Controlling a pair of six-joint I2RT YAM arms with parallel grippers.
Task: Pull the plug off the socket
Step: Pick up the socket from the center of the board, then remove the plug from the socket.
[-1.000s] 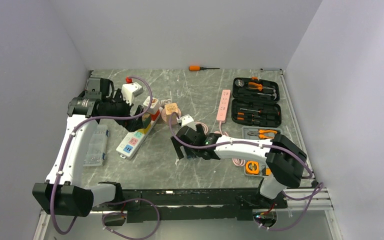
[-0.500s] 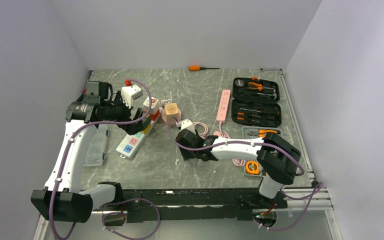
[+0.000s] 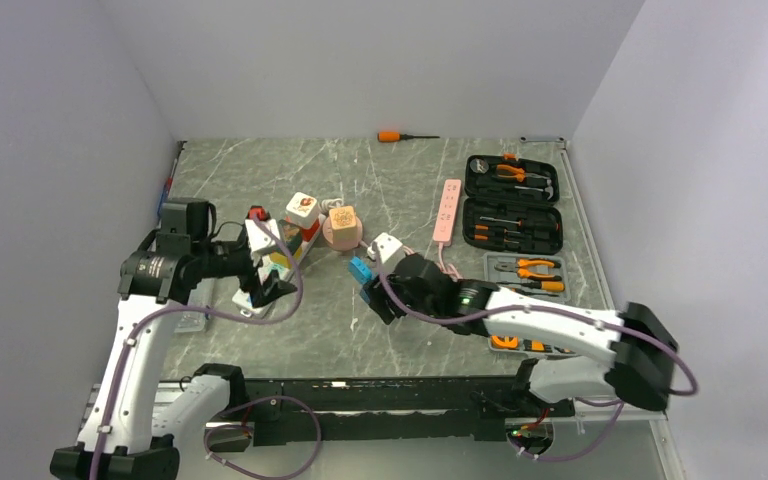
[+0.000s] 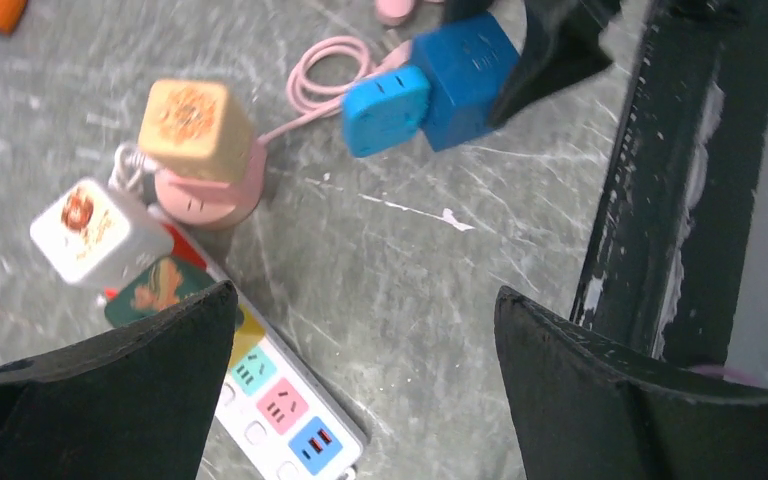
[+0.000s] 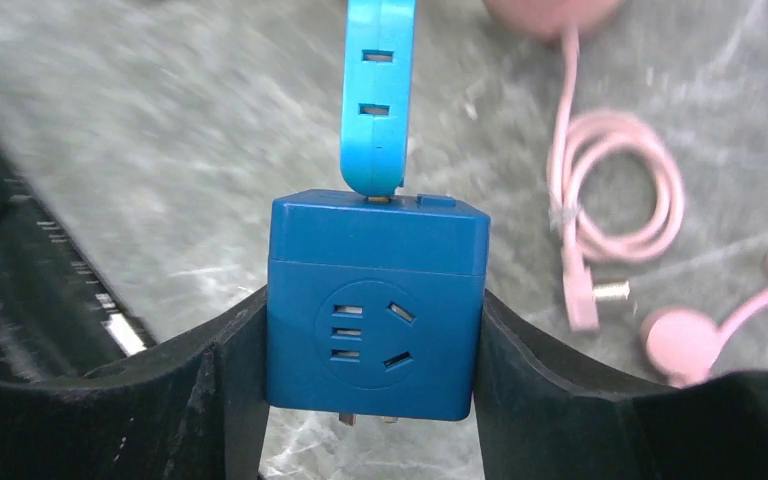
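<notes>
The right tool (image 5: pixel 372 310) is clamped on a glossy dark-blue cube plug (image 5: pixel 375 240), its two matte black fingers pressed flat against the cube's opposite sides. The plug hangs above the grey, white-veined marble-look desk (image 4: pixel 460 240), free of any socket, with metal prongs showing at its underside. A round recessed socket face with slotted holes looks back at the tool. A flat, round-ended light-blue piece (image 5: pixel 377 95) with two slots stands out from the cube's far face. A thin pink cable (image 5: pixel 564 120) lies coiled on the desk beyond the tool.

The left tool (image 4: pixel 365 300) hangs with its broad black fingers spread wide apart, gripping nothing. Below it, nearer one finger, lies a long white power strip (image 4: pixel 280 400) with coloured socket panels. Past that, a boxy white cube (image 4: pixel 100 232) sits on the strip beside a tan cube (image 4: pixel 185 125) that tops a round pink base (image 4: pixel 210 195).
</notes>
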